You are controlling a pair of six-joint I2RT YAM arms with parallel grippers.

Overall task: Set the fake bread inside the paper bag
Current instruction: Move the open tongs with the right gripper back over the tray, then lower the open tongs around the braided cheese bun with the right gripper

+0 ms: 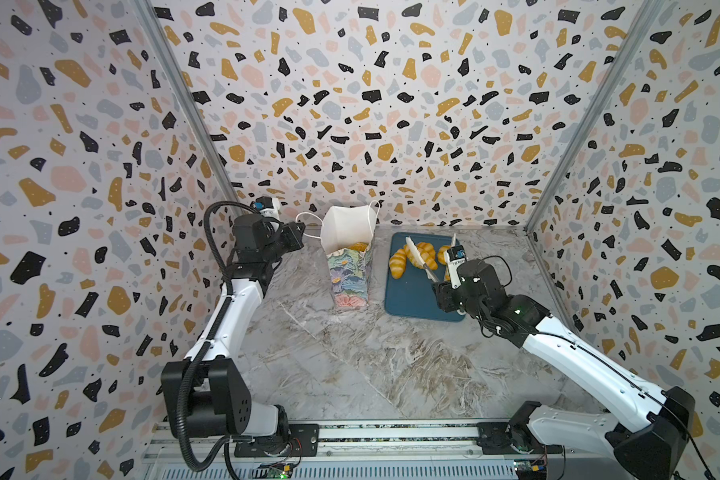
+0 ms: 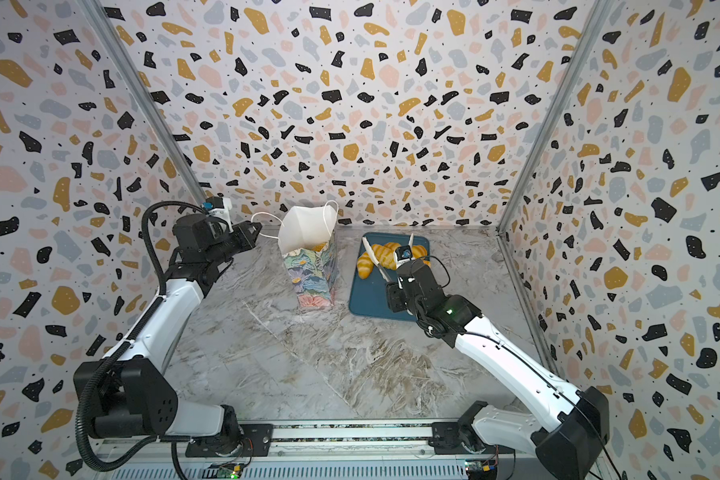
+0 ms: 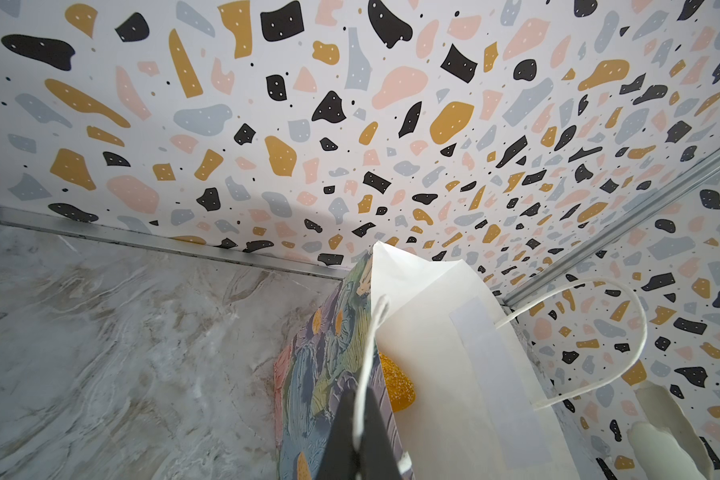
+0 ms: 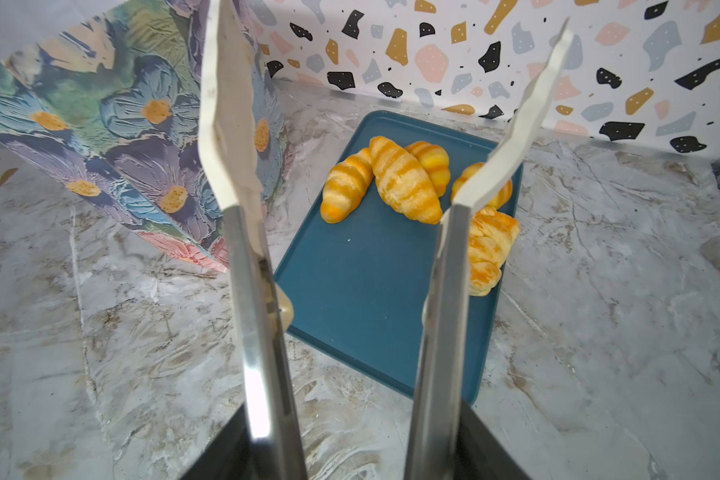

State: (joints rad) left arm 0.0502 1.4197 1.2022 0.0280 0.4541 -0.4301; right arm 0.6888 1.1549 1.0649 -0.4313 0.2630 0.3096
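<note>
The paper bag (image 1: pixel 350 270) (image 2: pixel 312 274) stands upright near the back wall, its mouth open and white inside. My left gripper (image 1: pixel 302 235) (image 3: pixel 360 440) is shut on one white cord handle (image 3: pixel 368 361). One speckled golden bread (image 3: pixel 395 384) (image 1: pixel 359 247) lies inside the bag. Several striped croissants (image 4: pixel 404 178) (image 1: pixel 398 262) lie at the far end of the blue tray (image 4: pixel 371 270). My right gripper (image 1: pixel 443 291) (image 4: pixel 354 440) is part open, holding metal tongs (image 4: pixel 242 166). The tongs' white tips are spread apart above the croissants, with nothing between them.
The blue tray (image 1: pixel 412 299) (image 2: pixel 371 295) lies just right of the bag on the marble table (image 1: pixel 350 365). Patterned walls close in the back and both sides. The bag's second handle (image 3: pixel 636 332) loops free toward the back corner.
</note>
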